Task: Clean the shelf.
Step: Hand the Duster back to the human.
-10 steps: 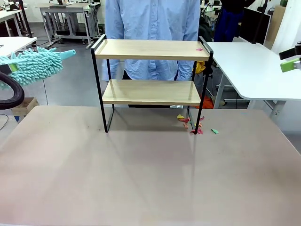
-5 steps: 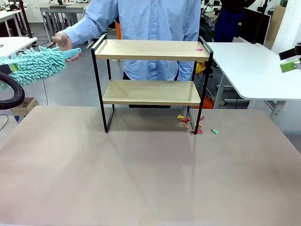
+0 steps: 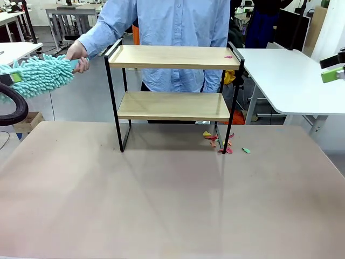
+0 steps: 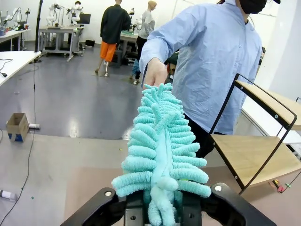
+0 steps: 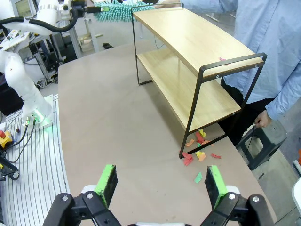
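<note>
The shelf (image 3: 173, 91) stands at the far side of the surface (image 3: 161, 205). A person's hand (image 3: 78, 54) grips the teal duster (image 3: 38, 75) handle; the duster's other end lies between my left end effector (image 4: 162, 207) fingers, whose hold I cannot tell. My right end effector (image 5: 160, 186) is wide open and empty.

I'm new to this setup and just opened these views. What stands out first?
A fluffy turquoise microfibre duster at far left, its handle end gripped by the person's hand. Mid-table stands the two-tier wooden shelf with black metal frame. Colourful paper scraps litter the beige table by its right foot.
</note>
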Robot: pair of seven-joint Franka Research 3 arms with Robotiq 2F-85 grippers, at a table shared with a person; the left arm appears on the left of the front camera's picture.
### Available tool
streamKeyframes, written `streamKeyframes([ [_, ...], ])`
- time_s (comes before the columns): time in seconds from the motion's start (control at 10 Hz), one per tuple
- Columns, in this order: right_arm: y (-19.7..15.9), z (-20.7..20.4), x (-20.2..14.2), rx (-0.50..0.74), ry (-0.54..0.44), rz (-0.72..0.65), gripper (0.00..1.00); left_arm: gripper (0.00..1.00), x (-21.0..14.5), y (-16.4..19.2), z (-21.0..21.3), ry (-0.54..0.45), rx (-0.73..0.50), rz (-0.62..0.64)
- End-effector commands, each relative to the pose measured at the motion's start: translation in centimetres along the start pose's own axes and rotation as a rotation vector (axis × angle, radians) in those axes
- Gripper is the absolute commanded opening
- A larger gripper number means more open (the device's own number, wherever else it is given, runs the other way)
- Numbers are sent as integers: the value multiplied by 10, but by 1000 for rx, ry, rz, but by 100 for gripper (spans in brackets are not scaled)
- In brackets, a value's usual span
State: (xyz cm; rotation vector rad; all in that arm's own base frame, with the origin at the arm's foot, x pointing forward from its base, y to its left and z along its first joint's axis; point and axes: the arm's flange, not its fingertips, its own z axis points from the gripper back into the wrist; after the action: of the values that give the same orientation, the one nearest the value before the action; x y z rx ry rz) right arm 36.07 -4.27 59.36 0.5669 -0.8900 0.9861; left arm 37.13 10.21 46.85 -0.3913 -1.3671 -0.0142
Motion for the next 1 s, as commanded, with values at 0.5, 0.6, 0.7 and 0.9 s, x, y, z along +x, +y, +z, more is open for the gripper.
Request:
streamKeyframes([
  [0.5,-2,3,2,3,1,19,100,100,142,57,70,-109,-68,364],
  [0.6,-2,3,2,3,1,19,100,100,160,76,84,-150,-46,393],
  [0.7,-2,3,2,3,1,19,100,100,173,97,95,-177,-15,417],
  [0.9,-2,3,2,3,1,19,100,100,176,132,100,-170,45,451],
])
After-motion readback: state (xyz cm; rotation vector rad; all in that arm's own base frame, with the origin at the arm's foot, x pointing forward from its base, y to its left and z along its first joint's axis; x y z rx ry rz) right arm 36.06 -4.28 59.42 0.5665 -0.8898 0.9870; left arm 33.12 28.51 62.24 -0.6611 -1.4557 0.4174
